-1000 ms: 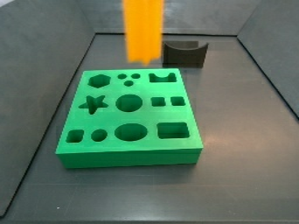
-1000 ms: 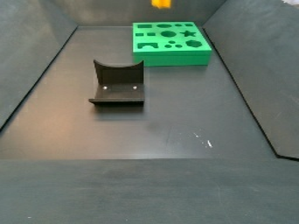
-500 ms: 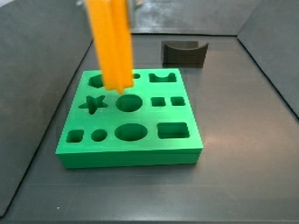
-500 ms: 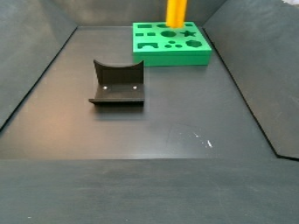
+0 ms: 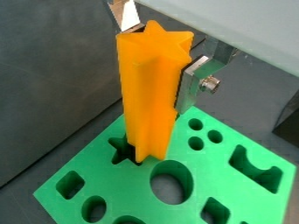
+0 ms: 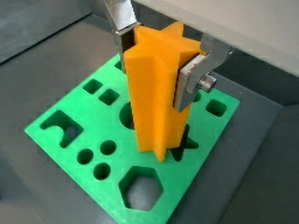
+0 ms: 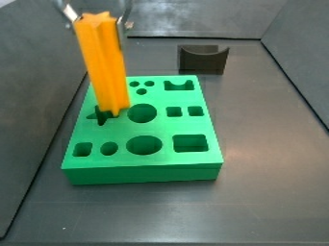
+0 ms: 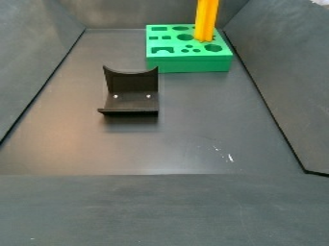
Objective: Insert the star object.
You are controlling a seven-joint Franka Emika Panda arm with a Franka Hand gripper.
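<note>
The star object (image 7: 100, 67) is a long orange prism with ridged sides. My gripper (image 7: 92, 13) is shut on its upper part, with a silver finger (image 5: 193, 83) on each flank. The prism stands nearly upright, slightly tilted, over the green block (image 7: 193, 165). Its lower end meets the star-shaped hole (image 7: 103, 117) at the block's left side. Both wrist views show the star object (image 5: 149, 96) (image 6: 158, 87) between the gripper (image 5: 152, 66) (image 6: 155, 74) fingers, with points of the star hole (image 5: 121, 150) (image 6: 184, 144) showing beside its foot. A side view shows the star object (image 8: 206, 17) on the far block (image 8: 187, 63).
The green block has several other holes: hexagon, circles, squares, a crown shape. A dark grey block with a curved notch (image 7: 203, 58) (image 8: 129, 91) stands apart from it on the dark floor. Grey walls surround the floor.
The gripper has carried the star object left and down, from above the block's far row to the star-shaped hole, where its lower end now sits.
</note>
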